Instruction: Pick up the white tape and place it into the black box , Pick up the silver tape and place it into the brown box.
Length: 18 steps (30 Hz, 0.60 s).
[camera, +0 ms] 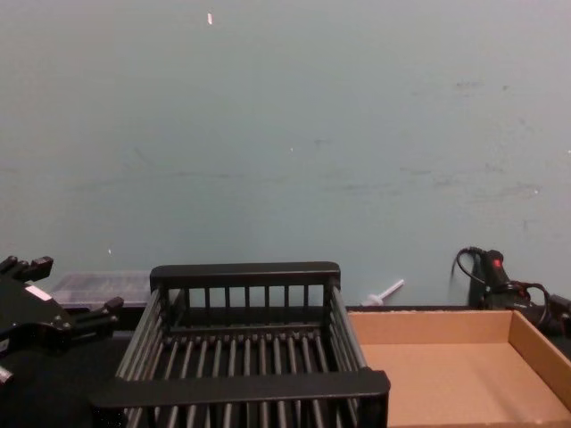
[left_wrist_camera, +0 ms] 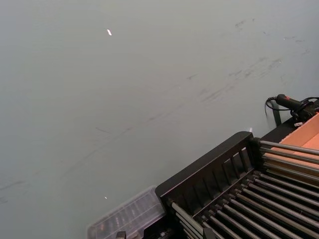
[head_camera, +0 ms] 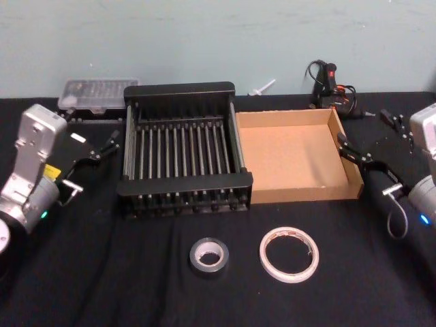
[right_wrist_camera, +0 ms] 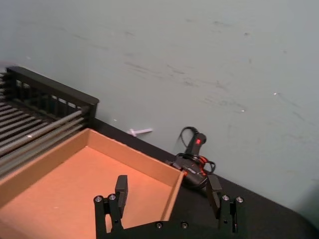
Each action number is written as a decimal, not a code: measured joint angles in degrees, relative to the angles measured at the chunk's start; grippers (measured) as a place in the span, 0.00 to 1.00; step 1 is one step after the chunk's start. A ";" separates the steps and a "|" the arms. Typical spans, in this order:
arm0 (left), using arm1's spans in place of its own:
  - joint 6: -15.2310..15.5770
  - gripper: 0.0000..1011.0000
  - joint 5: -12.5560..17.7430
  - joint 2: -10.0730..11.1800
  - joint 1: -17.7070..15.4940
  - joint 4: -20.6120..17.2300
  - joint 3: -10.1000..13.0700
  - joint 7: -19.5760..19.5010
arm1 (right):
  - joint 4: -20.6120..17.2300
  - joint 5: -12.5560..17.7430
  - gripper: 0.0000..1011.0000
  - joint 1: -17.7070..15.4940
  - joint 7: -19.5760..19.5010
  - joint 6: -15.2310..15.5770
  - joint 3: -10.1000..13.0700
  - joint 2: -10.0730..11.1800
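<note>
Head view: we see the black box and brown box side by side, walls touching, at the back of the table. The silver tape and white tape lie flat in front, near each other, apart from both boxes. Left gripper hovers beside the black box, fingers released; right gripper hovers at the brown box's outer wall, fingers released. Neither has reached a roll; we judge nothing picked yet.
Left wrist view: black box corner, a clear plastic case behind it.
Right wrist view: spread fingers straddle the brown box's corner, holding nothing.
Chest view: both boxes hold nothing, ready to receive the rolls.
</note>
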 joint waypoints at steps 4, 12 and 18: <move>0.00 0.99 0.00 0.00 0.00 0.00 0.00 0.00 | -3.02 1.81 0.99 -2.53 1.19 0.85 1.26 0.43; 0.00 0.99 0.00 0.00 0.00 0.00 0.00 0.00 | -8.60 4.19 0.99 -7.25 2.63 2.50 3.17 1.22; 0.00 0.99 0.00 0.00 0.00 0.00 0.00 0.00 | -12.17 5.90 0.99 -10.51 3.80 4.59 4.28 1.84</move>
